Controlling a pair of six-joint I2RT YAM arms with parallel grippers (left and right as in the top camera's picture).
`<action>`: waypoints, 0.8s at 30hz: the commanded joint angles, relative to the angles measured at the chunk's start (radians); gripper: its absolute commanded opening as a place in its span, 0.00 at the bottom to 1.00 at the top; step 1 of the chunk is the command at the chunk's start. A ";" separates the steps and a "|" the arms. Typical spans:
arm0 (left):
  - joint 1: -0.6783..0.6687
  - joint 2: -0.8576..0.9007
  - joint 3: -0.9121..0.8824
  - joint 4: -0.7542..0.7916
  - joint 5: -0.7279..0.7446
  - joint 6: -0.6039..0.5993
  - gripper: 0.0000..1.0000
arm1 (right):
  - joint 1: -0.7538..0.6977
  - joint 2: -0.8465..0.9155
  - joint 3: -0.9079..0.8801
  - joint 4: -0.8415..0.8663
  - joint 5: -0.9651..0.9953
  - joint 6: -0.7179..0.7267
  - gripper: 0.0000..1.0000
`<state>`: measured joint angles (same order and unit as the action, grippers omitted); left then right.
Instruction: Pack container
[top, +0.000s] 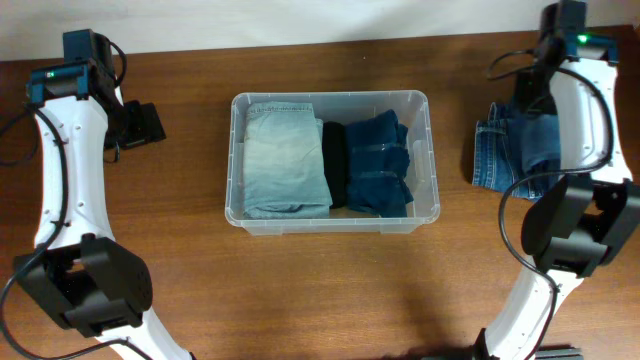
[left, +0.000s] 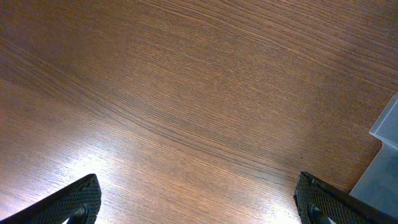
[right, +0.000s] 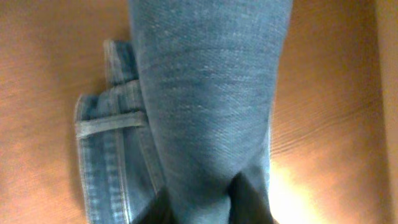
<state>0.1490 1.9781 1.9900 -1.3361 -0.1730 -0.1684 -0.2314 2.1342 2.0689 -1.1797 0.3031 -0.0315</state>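
Observation:
The clear plastic container (top: 330, 96) stands mid-table. It holds folded light-blue jeans (top: 285, 160) on the left, a black garment (top: 335, 165) in the middle and dark-blue jeans (top: 380, 165) on the right. Medium-blue jeans (top: 495, 155) lie on the table to its right. My right gripper (top: 533, 112) is over them. In the right wrist view its fingers (right: 205, 202) are opening at a raised fold of these jeans (right: 211, 93). My left gripper (top: 140, 122) is open and empty over bare wood left of the container, fingers wide apart (left: 199, 208).
A corner of the container (left: 385, 162) shows at the right edge of the left wrist view. The brown wooden table (top: 330, 300) has a pale wall along its far edge. Both arm bases stand at the front corners.

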 joint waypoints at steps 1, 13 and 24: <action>-0.003 -0.024 0.013 -0.001 -0.008 0.002 0.99 | 0.022 0.011 0.002 -0.012 -0.097 0.026 0.38; -0.003 -0.024 0.013 -0.001 -0.008 0.002 1.00 | 0.021 -0.008 0.002 -0.057 -0.251 0.018 0.64; -0.003 -0.024 0.013 0.000 -0.008 0.002 1.00 | -0.006 -0.032 0.003 -0.082 -0.483 -0.039 0.73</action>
<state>0.1490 1.9781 1.9900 -1.3361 -0.1730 -0.1684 -0.2153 2.1349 2.0689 -1.2549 -0.1238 -0.0547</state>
